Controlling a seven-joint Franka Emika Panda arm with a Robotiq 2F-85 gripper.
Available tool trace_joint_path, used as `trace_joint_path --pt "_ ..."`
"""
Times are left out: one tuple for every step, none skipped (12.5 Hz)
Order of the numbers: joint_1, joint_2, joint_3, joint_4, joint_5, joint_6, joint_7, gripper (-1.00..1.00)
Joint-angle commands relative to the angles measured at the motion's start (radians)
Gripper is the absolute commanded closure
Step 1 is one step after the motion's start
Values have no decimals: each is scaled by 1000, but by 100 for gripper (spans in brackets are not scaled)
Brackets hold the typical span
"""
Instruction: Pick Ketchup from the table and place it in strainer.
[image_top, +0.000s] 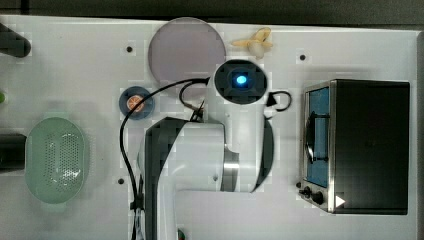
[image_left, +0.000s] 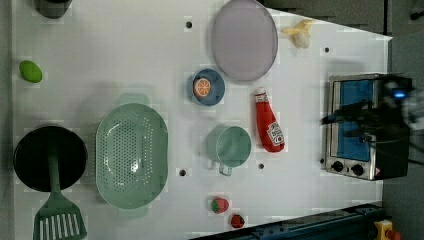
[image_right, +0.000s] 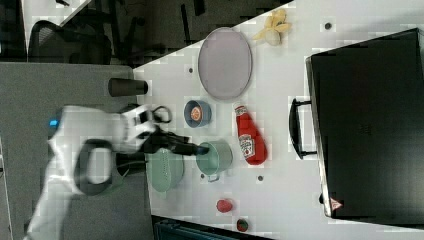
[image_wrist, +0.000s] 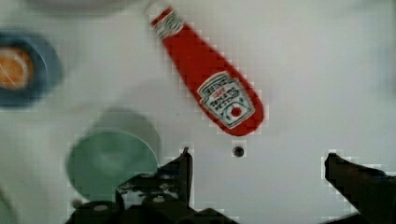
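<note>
Two fingers of my pincer (image_wrist: 259, 175) stand spread wide and empty above the table (image_left: 125, 55), ready to straddle the ketchup bottle (image_wrist: 208, 79) lying flat beside the teal cup (image_wrist: 109, 163). Its white label looks like Heinz's, too blurred to read; the strainer (image_left: 131, 155) waits beyond that cup.

three overhead views; wrist view close over table (image_wrist: 303, 70).

The red Ketchup (image_left: 269, 126) bottle lies flat on the table, well apart to the left view's right of the empty mint strainer (image_left: 131, 155).
</note>
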Motion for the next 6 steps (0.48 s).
trace_joint_path --pt "6 -34 -7 -75 -3 117 -333 -100" --pt "7 -23 -3 -109 -3 172 -389 -100" --pt "7 -9 1 -141 -3 230 -424 -100" --pt "8 10 2 -171 -3 290 -437 -100" --pt "9 32 2 -195 -3 339 -437 -100" --pt "11 57 2 -212 -5 376 -437 -100"
